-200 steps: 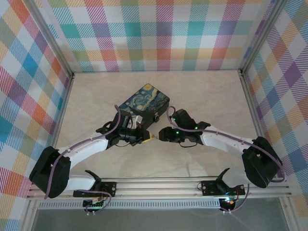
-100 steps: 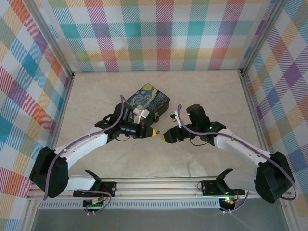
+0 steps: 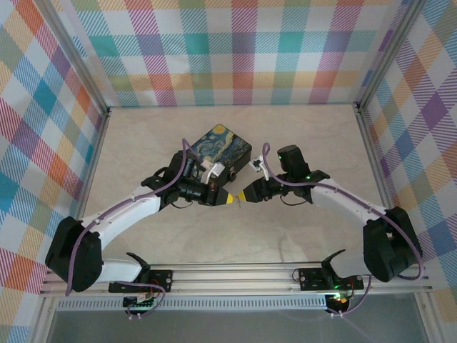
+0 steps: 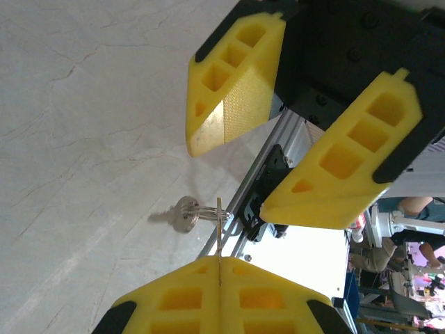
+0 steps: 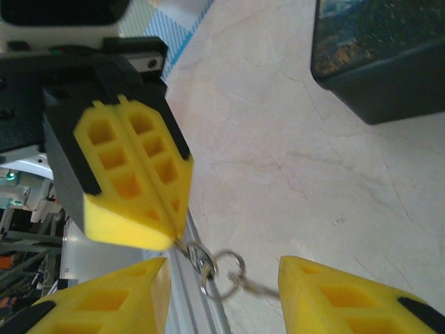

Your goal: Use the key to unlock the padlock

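Key handover in midair, just near of the dark printed box (image 3: 214,146). The left gripper (image 3: 223,198) is pinched fully closed on the key (image 4: 182,213), thin shiny metal that dangles by a small wire ring (image 5: 229,266). The right gripper (image 3: 245,194) gapes wide and empty, its ribbed yellow fingers on either side. Next, probably: the right closes squarely on the slim shank.

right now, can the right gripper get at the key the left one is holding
Probably yes: the right gripper is open, and the key dangles from the shut left gripper just ahead of its gap, with nothing between.
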You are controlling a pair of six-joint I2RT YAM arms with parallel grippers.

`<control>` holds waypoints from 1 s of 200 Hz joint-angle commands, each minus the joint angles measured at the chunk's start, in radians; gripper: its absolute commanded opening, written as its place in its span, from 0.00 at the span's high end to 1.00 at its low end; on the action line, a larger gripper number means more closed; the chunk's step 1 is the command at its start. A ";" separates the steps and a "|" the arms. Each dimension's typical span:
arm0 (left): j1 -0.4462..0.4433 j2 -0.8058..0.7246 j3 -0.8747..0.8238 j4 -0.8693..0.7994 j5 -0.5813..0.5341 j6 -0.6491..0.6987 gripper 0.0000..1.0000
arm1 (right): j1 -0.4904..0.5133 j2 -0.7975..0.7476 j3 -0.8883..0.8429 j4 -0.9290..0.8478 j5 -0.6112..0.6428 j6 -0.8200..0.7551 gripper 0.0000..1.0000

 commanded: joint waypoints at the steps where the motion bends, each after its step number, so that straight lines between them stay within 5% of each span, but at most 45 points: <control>1: -0.009 0.015 0.044 -0.016 0.031 0.032 1.00 | 0.000 0.030 0.033 0.047 -0.096 -0.024 0.58; 56: -0.010 0.025 0.055 -0.003 0.039 0.037 1.00 | 0.000 0.047 0.030 0.037 -0.122 -0.025 0.65; 141: -0.007 0.019 0.048 0.011 0.047 0.040 1.00 | 0.000 0.048 0.001 0.110 -0.202 0.013 1.00; 181: 0.025 0.029 0.030 0.027 -0.020 0.007 1.00 | -0.002 0.032 -0.034 0.149 -0.199 0.048 1.00; 200: 0.061 0.045 0.024 0.032 -0.057 -0.026 0.84 | -0.007 0.030 -0.058 0.156 -0.146 0.072 1.00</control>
